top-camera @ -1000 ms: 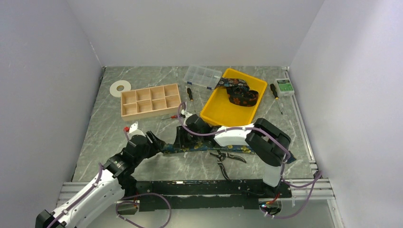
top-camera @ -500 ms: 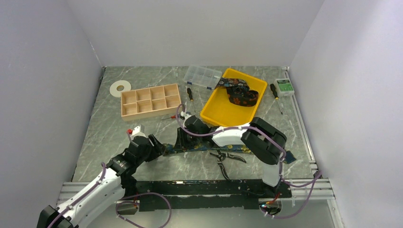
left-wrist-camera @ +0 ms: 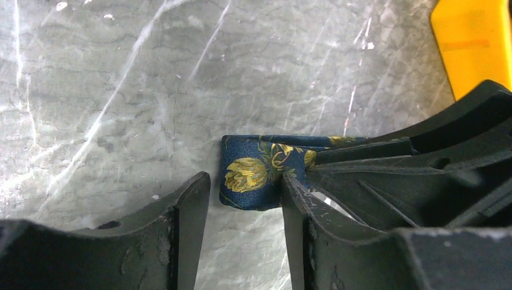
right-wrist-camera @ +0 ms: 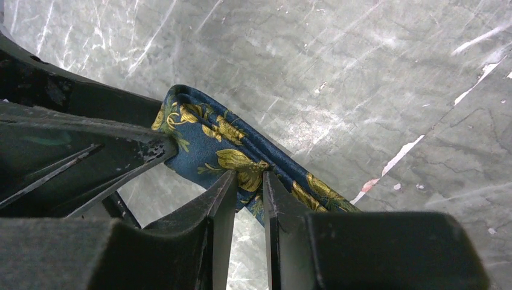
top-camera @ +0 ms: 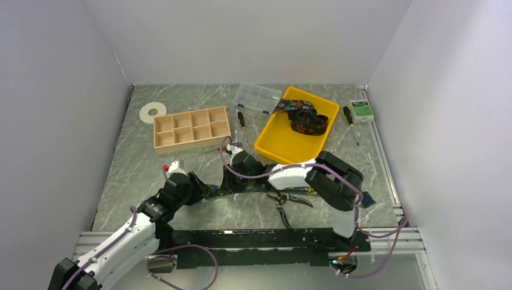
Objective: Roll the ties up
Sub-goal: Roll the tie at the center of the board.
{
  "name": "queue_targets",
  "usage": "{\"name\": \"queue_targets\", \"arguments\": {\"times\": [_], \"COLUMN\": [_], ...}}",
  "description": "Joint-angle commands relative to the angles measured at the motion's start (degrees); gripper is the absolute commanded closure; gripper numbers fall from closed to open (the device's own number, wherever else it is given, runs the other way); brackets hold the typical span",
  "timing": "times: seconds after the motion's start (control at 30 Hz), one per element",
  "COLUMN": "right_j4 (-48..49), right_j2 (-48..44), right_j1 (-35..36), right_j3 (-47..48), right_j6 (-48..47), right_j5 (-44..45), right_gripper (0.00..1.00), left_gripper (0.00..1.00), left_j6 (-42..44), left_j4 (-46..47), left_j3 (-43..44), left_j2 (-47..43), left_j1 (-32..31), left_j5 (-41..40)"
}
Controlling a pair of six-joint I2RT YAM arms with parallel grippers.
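The navy floral tie [left-wrist-camera: 250, 172] lies as a flat strip across the near part of the worktop [top-camera: 139, 163], its left end folded over on itself. The left claw [left-wrist-camera: 244, 188] has its jaws apart astride that folded end, while the right claw [right-wrist-camera: 249, 184] is pinched onto the doubled fabric just beside it. A second tie [top-camera: 305, 119] sits bunched in the yellow tray [top-camera: 275, 144]

Both arms stretched low and inward - left hand [left-wrist-camera: 244, 184] with fingers well apart, right hand [right-wrist-camera: 249, 176] pinched nearly closed, hands close together.
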Motion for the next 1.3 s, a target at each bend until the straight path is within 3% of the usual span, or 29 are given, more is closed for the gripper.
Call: {"name": "queue_targets", "arguments": {"times": [0.0,0.13,0.27,0.33,0.47,0.63,0.77,0.97,1.27], "right_j4": [-1.7,-1.6,-0.7,-0.4,-0.2,-0.4,-0.3,0.3,0.6], "right_j2": [0.4,-0.1,-0.2,-0.2,-0.3,-0.7,-1.2,-1.5,-1.4], "right_j1": [1.2,1.5,1.6,1.5,1.6,1.5,1.6,1.5,1.4], "right_j3": [-2.4,-3.7,-4.7,-4.9,-5.0,-5.1,-5.5,-6.5,-6.7], "right_j6": [-2.7,-3.1,-2.8,-2.8,-3.1,-3.6,-3.9,-3.5,-3.2], "right_j5": [4.0,5.2,5.1,5.0,4.9,4.9,5.0,5.0,5.1], "right_gripper": [0.73,0.74,0.74,0.74,0.74,0.75,0.76,0.76,0.77], "left_gripper": [0.52,0.65,0.67,0.63,0.44,0.39,0.40,0.55,0.80], "left_j6": [0.0,-0.8,-0.7,-0.6,-1.5,-2.8,-3.4,-0.9,1.9], "left_j4": [1.7,1.7,3.4,3.8,2.4,-0.8,-0.7,4.1,5.0], "left_j3": [0.5,1.5,2.0,2.3,2.5,2.7,3.4,3.8,2.3], "left_j2": [3.1,6.9,10.5,11.4,10.3,6.2,8.6,14.5,9.6], "left_j1": [0.5,0.5,0.5,0.5,0.5,0.5,0.5,0.5,0.6], "left_j5": [1.2,0.4,0.6,0.6,-1.0,-4.1,-4.7,-1.7,1.3]}}
